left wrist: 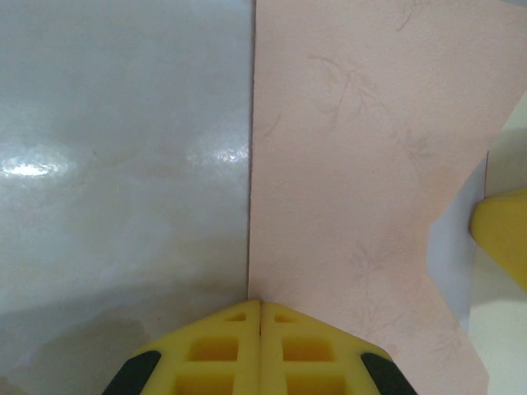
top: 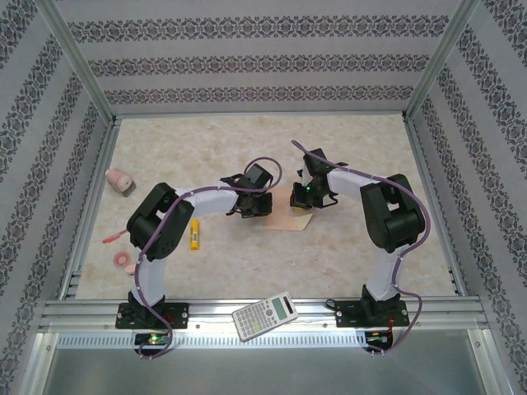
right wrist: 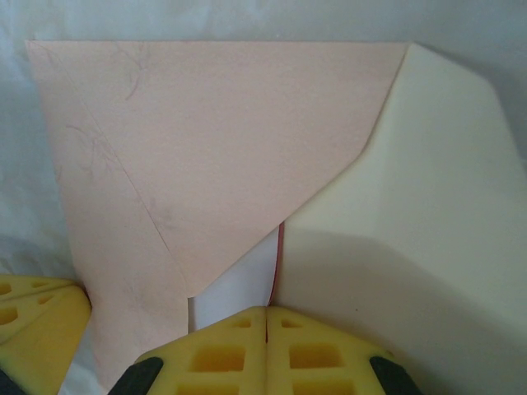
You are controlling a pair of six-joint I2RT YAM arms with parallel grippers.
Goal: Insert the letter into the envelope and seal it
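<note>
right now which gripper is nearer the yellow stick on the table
Left. Left gripper is just right of the yellow stick; right gripper is farther right, at the envelope's other side.

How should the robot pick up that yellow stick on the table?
Probably from straight above, pinching the yellow stick across its middle. It lies flat on the table with its long way pointing away from the arms, so the squeeze should land on its two long sides, left and right.
</note>
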